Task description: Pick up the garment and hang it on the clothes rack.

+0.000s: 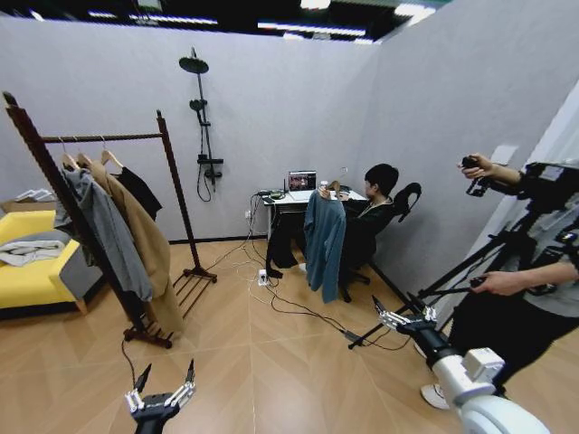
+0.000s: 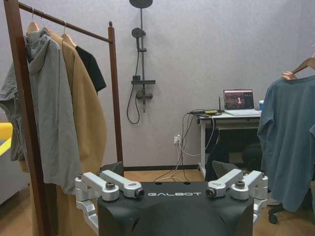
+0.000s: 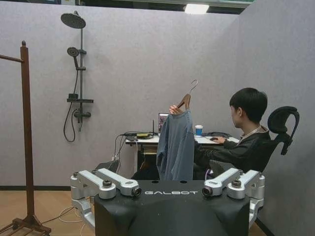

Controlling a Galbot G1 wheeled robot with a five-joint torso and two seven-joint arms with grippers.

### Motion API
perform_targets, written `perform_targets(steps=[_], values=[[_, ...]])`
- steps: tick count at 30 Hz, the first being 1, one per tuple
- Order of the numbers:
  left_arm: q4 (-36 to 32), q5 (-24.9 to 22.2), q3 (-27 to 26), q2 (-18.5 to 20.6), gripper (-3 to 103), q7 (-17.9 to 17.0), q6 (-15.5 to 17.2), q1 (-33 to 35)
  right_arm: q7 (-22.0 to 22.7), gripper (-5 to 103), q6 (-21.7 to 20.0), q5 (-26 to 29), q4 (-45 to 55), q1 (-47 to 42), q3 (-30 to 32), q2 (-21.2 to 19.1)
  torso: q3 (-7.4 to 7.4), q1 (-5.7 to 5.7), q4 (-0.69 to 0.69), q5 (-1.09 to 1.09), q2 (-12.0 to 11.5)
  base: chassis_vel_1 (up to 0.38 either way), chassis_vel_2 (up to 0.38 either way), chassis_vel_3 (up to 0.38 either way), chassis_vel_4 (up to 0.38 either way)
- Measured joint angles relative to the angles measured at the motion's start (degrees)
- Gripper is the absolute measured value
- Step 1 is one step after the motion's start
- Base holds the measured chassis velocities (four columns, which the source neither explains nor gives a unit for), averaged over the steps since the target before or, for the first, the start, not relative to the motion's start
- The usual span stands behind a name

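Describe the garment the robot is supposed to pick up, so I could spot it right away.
Find the desk with the open laptop against the back wall. In front of it a seated person's hand holds up the garment, a teal-blue top on a wooden hanger. Unlike the grey jacket and tan coat, it isn't on the clothes rack.

The rack (image 1: pixel 109 217) stands at the left, with a grey jacket (image 1: pixel 104 226), a tan coat (image 1: pixel 145 240) and a black top (image 1: pixel 140 190) hanging on its bar. A seated person holds the garment (image 1: pixel 324 240) up by its hanger, in front of the tabletop (image 1: pixel 288 199) with a laptop (image 1: pixel 302 181). The left claw (image 1: pixel 163 387) hovers low over the floor, fingers spread. The right claw (image 1: pixel 398 316) reaches forward, well apart from the garment, fingers parted.
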Motion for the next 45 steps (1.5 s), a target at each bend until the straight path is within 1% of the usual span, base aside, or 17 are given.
perform_targets(steps=[12,26,31,33,37,38,39,40,42,43,45], values=[[0.0,0.0,0.0,0.0,100,0.0,0.0,0.0,-0.8,100,1.5,0.8,-1.2,0.7,0.1,0.1,0.00,0.00,0.00,0.00,0.0,0.000,0.000,0.000,0.000],[0.0,0.0,0.0,0.0,100,0.0,0.0,0.0,-1.5,100,1.5,0.4,-1.4,0.8,0.6,-0.3,0.00,-0.01,0.01,0.00,0.0,-0.005,0.005,0.007,-0.007],[0.0,0.0,0.0,0.0,100,0.0,0.0,0.0,-1.3,100,1.5,0.8,-1.5,0.8,0.7,-0.4,-0.01,-0.02,-0.01,0.00,0.0,-0.127,0.107,0.094,-0.097],[0.0,0.0,0.0,0.0,100,0.0,0.0,0.0,-1.2,100,1.5,0.8,-1.5,0.9,0.7,-0.6,0.00,-0.02,0.01,0.02,0.0,-0.149,0.162,0.160,-0.163],[0.0,0.0,0.0,0.0,100,0.0,0.0,0.0,-0.7,100,1.5,0.9,-1.6,1.2,0.8,-0.8,0.00,-0.01,0.01,-0.01,0.0,-0.217,0.205,0.215,-0.208],[0.0,0.0,0.0,0.0,100,0.0,0.0,0.0,-0.2,100,1.5,1.0,-1.7,1.5,0.9,-0.9,0.01,0.01,0.01,0.03,0.0,-0.221,0.226,0.232,-0.212],[0.0,0.0,0.0,0.0,100,0.0,0.0,0.0,-0.2,100,1.5,1.0,-1.7,1.5,0.9,-0.9,0.01,0.01,0.01,0.03,0.0,-0.221,0.226,0.232,-0.212],[0.0,0.0,0.0,0.0,100,0.0,0.0,0.0,0.0,100,1.4,1.2,-1.8,1.6,1.1,-0.9,0.00,0.01,-0.01,-0.02,0.0,-0.239,0.226,0.263,-0.246],[0.0,0.0,0.0,0.0,100,0.0,0.0,0.0,0.1,100,1.4,1.4,-1.8,1.6,1.4,-1.0,0.00,0.00,0.00,-0.03,0.0,-0.252,0.243,0.263,-0.279],[0.0,0.0,0.0,0.0,100,0.0,0.0,0.0,0.2,100,1.4,1.6,-1.9,1.7,1.5,-1.1,0.01,0.01,0.02,0.04,0.0,-0.272,0.287,0.274,-0.279],[0.0,0.0,0.0,0.0,100,0.0,0.0,0.0,0.2,100,1.4,1.7,-2.0,1.7,1.7,-1.1,0.01,0.00,0.01,0.02,0.0,-0.272,0.287,0.294,-0.275]])
